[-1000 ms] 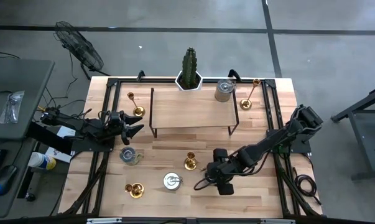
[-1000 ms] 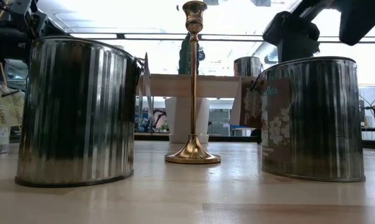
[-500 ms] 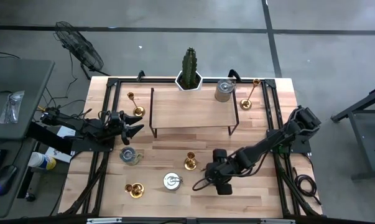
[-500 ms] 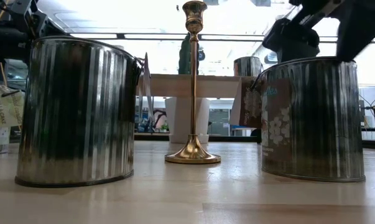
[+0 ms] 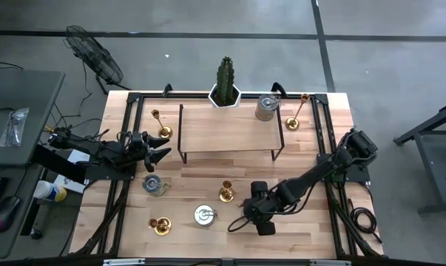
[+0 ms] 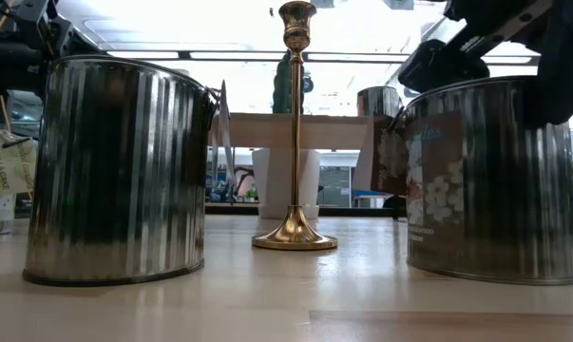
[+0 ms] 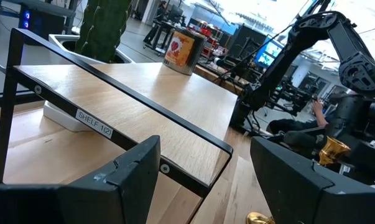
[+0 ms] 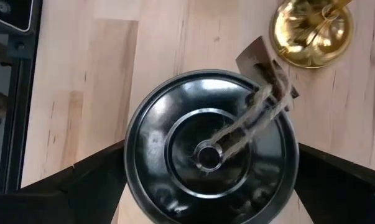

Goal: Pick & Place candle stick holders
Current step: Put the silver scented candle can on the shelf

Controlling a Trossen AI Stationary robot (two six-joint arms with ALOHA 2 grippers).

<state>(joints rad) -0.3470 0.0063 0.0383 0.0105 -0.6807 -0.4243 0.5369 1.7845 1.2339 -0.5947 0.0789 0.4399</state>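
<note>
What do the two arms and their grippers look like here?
Both arms are dark, nearly black, jointed links with black cables trailing along them. The left gripper and right gripper each end in two broad, flat, matte black fingers. I see no markings on either.

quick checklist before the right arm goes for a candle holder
1. Right gripper open: ok, fingers wide apart.
2. Right gripper lined up on a candle holder: not ok. It is over a silver tin, with a finger on either side of the lid; the nearest gold candle holder sits off to one side.
3. Fingers clear of the tin: cannot tell.
4. Nearest candle holder upright on the table: ok in the low view.
5. Left gripper out of the way: ok, open and empty at the table's left edge, facing the shelf.
</note>
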